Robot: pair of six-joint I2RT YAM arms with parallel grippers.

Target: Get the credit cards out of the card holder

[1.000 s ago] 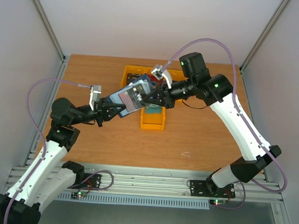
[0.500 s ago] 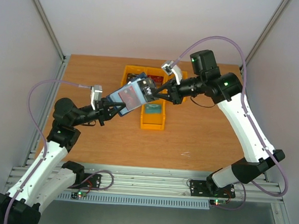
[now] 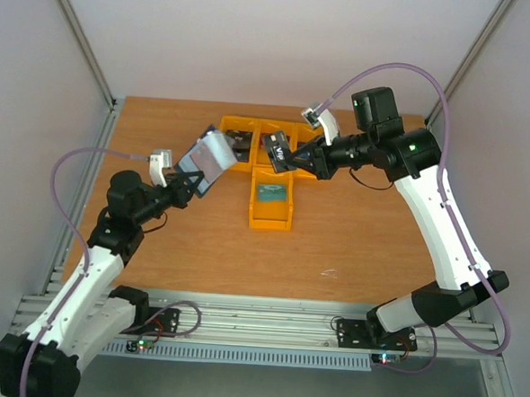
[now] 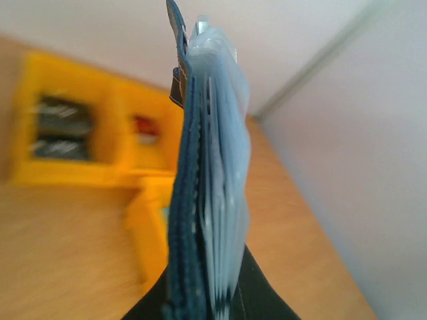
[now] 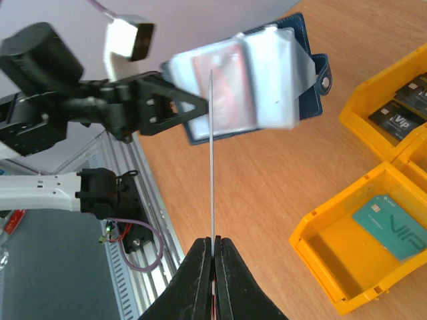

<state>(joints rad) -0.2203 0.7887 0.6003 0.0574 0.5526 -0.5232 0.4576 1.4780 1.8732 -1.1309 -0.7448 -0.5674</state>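
Pinched between the right gripper (image 3: 295, 160) fingertips: 1 dark "VIP" credit card (image 3: 276, 151), edge-on to the wrist camera, well apart from the card holder (image 3: 208, 155). Clamped by its lower edge in the left gripper (image 3: 186, 178), raised off the table, sleeves fanned. Under the right fingers, yellow bins (image 3: 271, 219).
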